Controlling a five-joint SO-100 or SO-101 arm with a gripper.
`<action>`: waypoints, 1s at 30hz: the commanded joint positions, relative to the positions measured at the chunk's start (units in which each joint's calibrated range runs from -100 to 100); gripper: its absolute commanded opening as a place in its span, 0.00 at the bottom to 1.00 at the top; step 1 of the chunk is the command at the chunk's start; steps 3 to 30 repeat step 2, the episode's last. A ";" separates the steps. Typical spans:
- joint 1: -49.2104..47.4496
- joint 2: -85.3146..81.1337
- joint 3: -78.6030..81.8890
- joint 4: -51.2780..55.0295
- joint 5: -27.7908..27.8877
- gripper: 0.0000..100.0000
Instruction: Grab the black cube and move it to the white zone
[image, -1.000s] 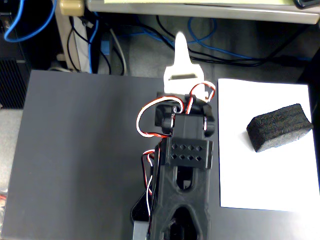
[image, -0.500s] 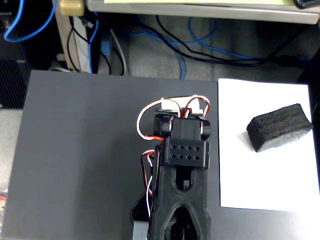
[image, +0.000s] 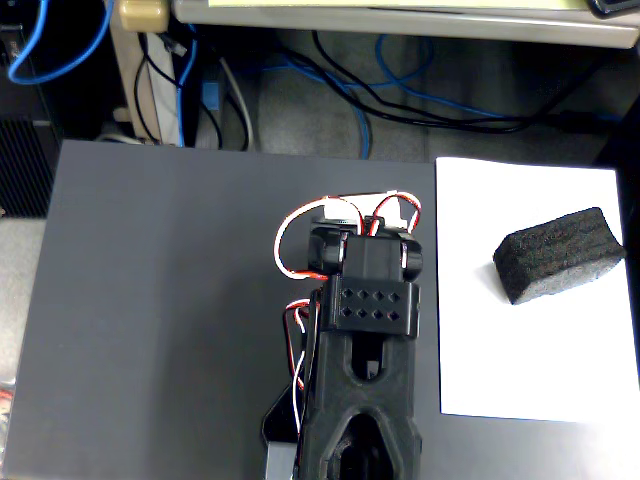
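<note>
Dark grey tabletop (image: 160, 300) across most of the frame, with a cluttered strip of floor along the top edge: several blue and black cables (image: 330, 75) trailing there. One white zone (image: 540, 370) lying flat at the right of the frame, its right side cut off by the edge. One black cube (image: 557, 255) resting on that sheet, in its upper right part, tilted slightly, nothing touching it. One black robot arm (image: 365, 370) rising from the bottom centre, folded over the bare tabletop just left of the paper, red and white wires (image: 295, 235) looping around its upper joint. Gripper hidden under the arm; spread or closed, cannot tell.
</note>
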 joint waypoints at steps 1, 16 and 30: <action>-0.27 0.27 0.00 0.27 0.18 0.01; -0.27 0.27 0.00 0.27 0.18 0.01; -0.27 0.27 0.00 0.27 0.18 0.01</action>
